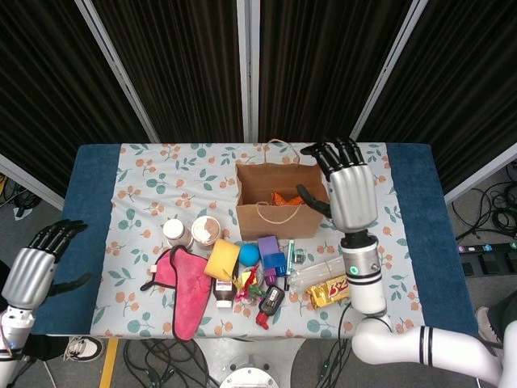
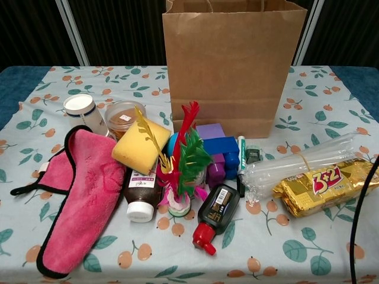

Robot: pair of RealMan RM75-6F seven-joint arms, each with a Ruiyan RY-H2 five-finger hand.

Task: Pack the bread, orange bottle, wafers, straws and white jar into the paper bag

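Brown paper bag (image 1: 275, 196): bread (image 1: 284, 198) inside. My right hand (image 1: 346, 187) empty, fingers spread, beside rim; left hand (image 1: 36, 263) loosely open. Risk: snagging rim, toppling bag.

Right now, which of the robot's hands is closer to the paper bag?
The right hand. It hovers open right by the paper bag, at its right edge. The left hand hangs off the table's left side, far from it.
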